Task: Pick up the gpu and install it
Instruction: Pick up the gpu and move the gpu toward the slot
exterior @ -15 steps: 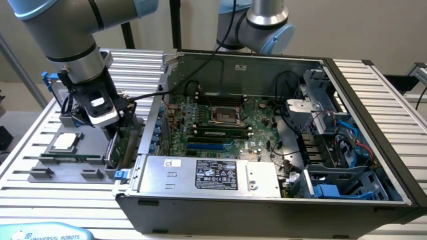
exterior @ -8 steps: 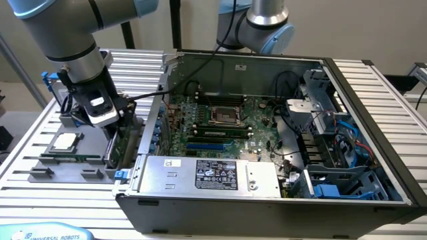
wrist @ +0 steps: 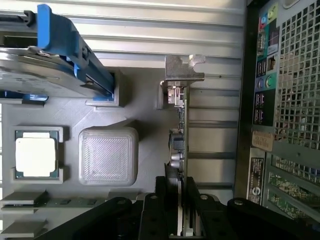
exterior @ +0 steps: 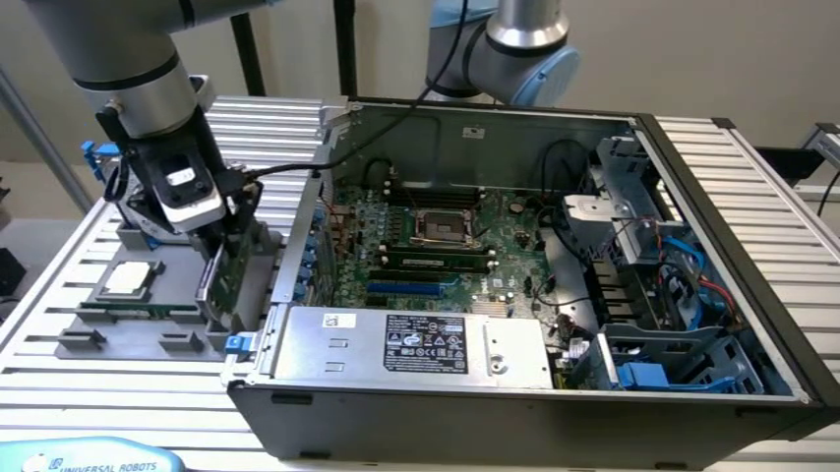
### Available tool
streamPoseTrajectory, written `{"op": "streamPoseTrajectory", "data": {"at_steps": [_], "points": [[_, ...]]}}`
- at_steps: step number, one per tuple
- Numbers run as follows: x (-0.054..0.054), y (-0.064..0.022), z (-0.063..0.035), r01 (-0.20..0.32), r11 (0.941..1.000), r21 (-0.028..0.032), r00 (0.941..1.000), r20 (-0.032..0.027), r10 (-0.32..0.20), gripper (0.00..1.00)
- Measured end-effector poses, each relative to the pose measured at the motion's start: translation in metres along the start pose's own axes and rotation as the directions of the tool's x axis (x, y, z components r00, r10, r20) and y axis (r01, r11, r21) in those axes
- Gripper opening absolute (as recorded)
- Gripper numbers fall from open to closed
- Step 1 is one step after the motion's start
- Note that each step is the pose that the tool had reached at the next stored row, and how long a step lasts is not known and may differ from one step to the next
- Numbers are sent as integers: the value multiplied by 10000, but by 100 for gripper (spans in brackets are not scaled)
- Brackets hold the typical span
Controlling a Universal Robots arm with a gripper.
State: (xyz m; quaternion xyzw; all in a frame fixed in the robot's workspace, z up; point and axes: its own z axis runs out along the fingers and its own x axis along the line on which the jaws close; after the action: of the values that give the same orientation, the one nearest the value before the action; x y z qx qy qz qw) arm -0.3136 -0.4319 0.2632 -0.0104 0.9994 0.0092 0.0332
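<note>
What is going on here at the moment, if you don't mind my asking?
The arm's gripper is shut on the gpu, which stands on edge at the gray holder tray, beside the open computer case. The card is outside the case, so it is not yet installed. A processor also sits in the tray.
</note>
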Motion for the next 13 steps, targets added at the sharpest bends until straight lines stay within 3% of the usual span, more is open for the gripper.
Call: {"op": "streamPoseTrajectory", "data": {"at_steps": [13], "points": [[-69,8,-585,-1,10000,-2,10000,-74,1,27]]}}
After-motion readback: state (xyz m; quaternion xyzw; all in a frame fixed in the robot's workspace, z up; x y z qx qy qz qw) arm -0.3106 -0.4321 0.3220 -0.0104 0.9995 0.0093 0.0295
